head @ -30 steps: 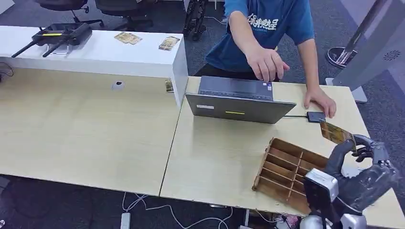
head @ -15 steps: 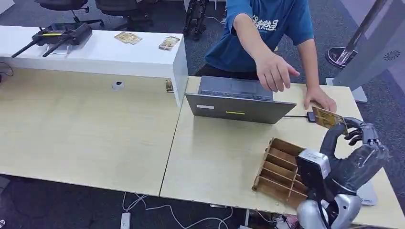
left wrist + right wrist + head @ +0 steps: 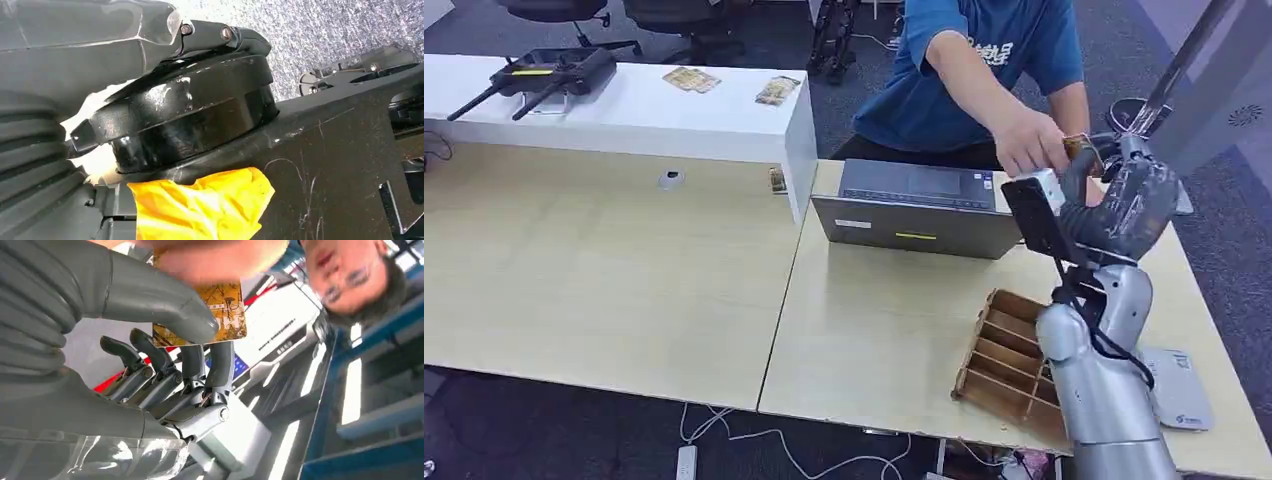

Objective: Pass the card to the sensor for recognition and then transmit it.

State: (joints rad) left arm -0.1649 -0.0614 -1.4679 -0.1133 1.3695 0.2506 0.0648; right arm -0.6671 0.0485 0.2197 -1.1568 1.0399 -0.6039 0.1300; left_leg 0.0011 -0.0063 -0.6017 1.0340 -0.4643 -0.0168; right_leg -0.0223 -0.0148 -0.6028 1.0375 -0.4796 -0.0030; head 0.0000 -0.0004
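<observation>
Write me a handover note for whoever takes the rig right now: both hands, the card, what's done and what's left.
Right hand: raised above the table's far edge, pinching the card between thumb and fingers.
Left hand: at the robot's side; its state cannot be read from the wrist view.
A person's hand is on the card, taking it.
The sensor is hidden behind the right arm.
Done: card brought up to the person.
Left: let go once the person has it, then draw the arm back clear of the laptop and the wooden divider tray.

Head cam looks down over desk (image 3: 624, 270); right wrist cam, close behind right hand (image 3: 165, 375), shares card (image 3: 220, 310).
</observation>
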